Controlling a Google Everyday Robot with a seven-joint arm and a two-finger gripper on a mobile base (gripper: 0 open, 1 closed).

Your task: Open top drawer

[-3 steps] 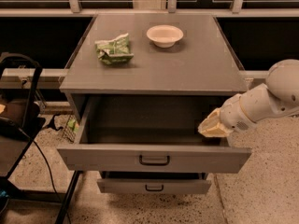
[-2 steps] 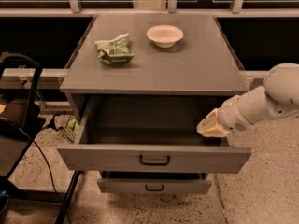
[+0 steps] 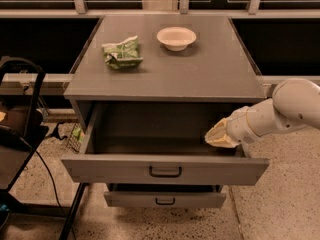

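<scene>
Top drawer (image 3: 115, 170) stands pulled well out from the grey table (image 3: 215, 71), in the lower middle of the frame. Front panel faces the camera, black bar handle (image 3: 165, 172) at its centre. The part of its inside that shows is dark and bare.

Against the frames from a second ago: drawer front sits at the same line, no visible travel either way.

Pincer (image 3: 217, 135) is inside the drawer opening at its right end, just under the table top and above the front panel. Cream-coloured tip points left. It is closed. It touches no handle.

Change here is slight: the tip reads a little further left than a second ago, and the white arm (image 3: 285, 115) coming in from the right edge sits a shade lower. Otherwise same pose.

Lower drawer (image 3: 165, 200) below pokes out a short way, unchanged.

On the table top, upper part of the frame: white bowl (image 3: 176, 37) right of centre, crumpled green bag (image 3: 122, 52) to its left, the two apart. Neither has moved.

Black stand (image 3: 24, 84) at the left edge, same place.
</scene>
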